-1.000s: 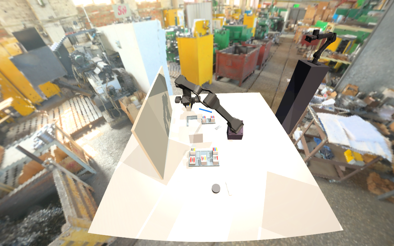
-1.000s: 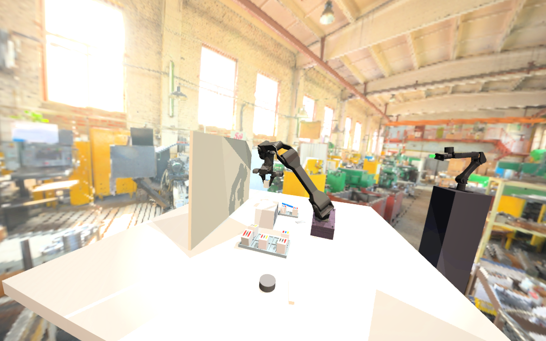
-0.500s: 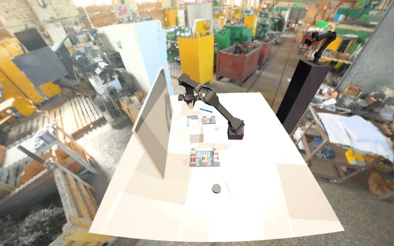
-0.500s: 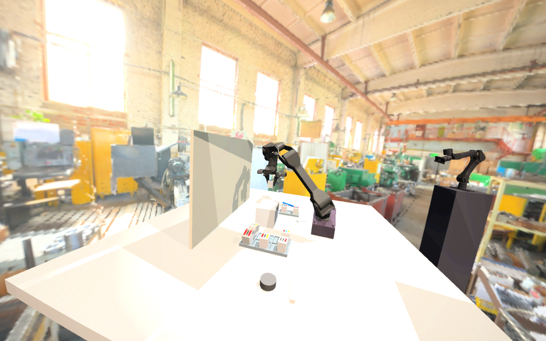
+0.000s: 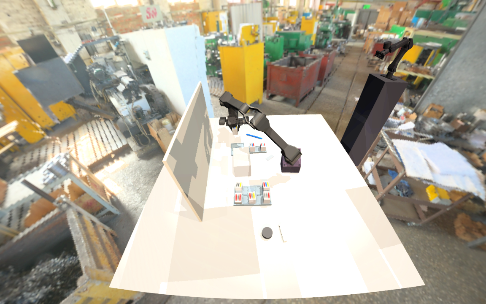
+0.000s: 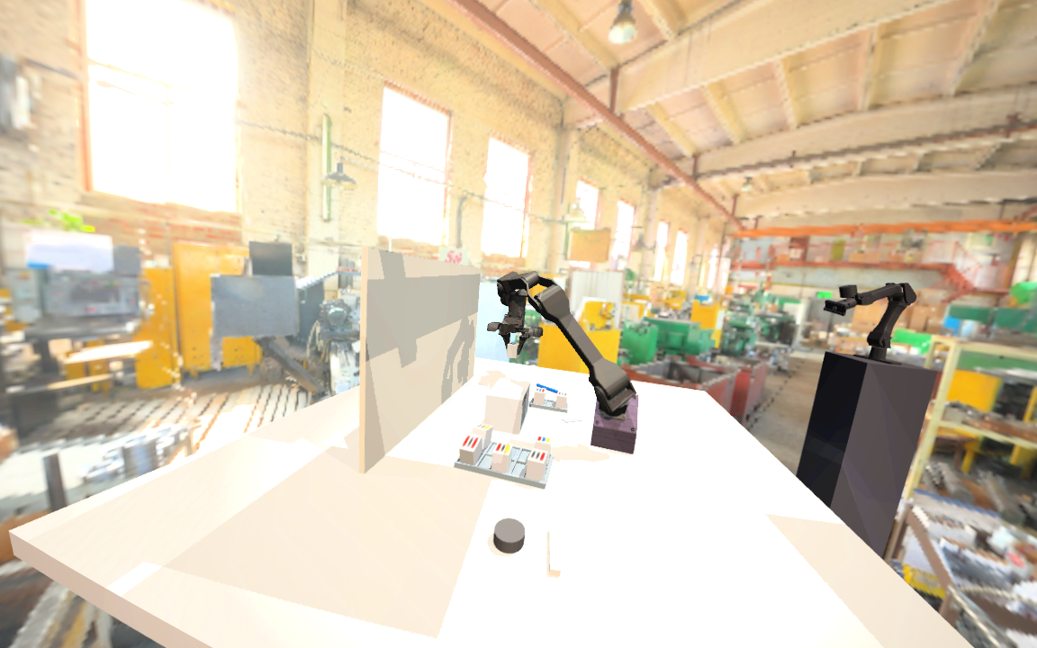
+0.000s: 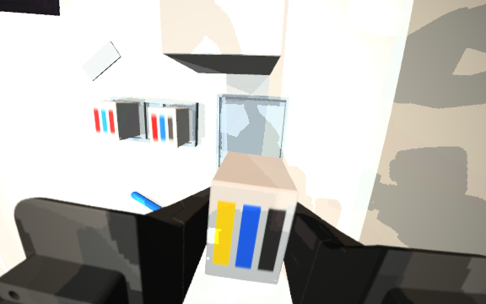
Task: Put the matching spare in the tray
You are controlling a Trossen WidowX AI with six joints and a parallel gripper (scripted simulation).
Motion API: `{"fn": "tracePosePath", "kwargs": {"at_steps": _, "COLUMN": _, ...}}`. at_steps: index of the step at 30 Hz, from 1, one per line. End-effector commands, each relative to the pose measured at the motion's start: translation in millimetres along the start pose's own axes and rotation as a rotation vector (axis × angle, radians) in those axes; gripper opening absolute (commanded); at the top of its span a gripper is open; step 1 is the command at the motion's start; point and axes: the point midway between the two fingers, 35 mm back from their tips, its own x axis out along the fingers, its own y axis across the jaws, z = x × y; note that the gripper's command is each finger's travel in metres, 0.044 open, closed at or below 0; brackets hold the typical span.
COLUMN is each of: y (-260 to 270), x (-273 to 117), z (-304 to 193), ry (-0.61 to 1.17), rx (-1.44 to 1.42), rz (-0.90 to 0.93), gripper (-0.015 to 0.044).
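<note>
A white block with yellow, blue and black stripes (image 5: 235,130) (image 6: 512,349) (image 7: 248,232) is gripped between the fingers of the claw (image 5: 235,129) (image 6: 513,346) (image 7: 249,195), held above the counter (image 5: 312,242) (image 6: 393,563) (image 7: 57,169). The square tray (image 5: 232,150) (image 7: 218,127) is seen beyond the block in the wrist view, near a rack (image 5: 257,152) (image 6: 548,408) (image 7: 197,124) where two striped blocks are held.

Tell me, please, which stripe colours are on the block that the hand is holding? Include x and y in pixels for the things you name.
Yellow, blue and black on the block (image 5: 234,130) (image 6: 512,349) (image 7: 249,236); best seen in the wrist view.

Top, exterior oblique, wide; both share table (image 5: 301,256) (image 6: 659,580).
</note>
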Motion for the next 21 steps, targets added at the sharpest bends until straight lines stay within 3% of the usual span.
{"fn": "tracePosePath", "kwargs": {"at_steps": 1, "y": 0.5, "x": 3.8, "z": -1.3, "ry": -0.002, "rx": 0.008, "rz": -0.003, "gripper": 0.0000}}
{"fn": "tracePosePath", "kwargs": {"at_steps": 21, "y": -2.3, "x": 20.4, "z": -3.0, "ry": 0.000, "rx": 0.008, "rz": -0.003, "gripper": 0.0000}}
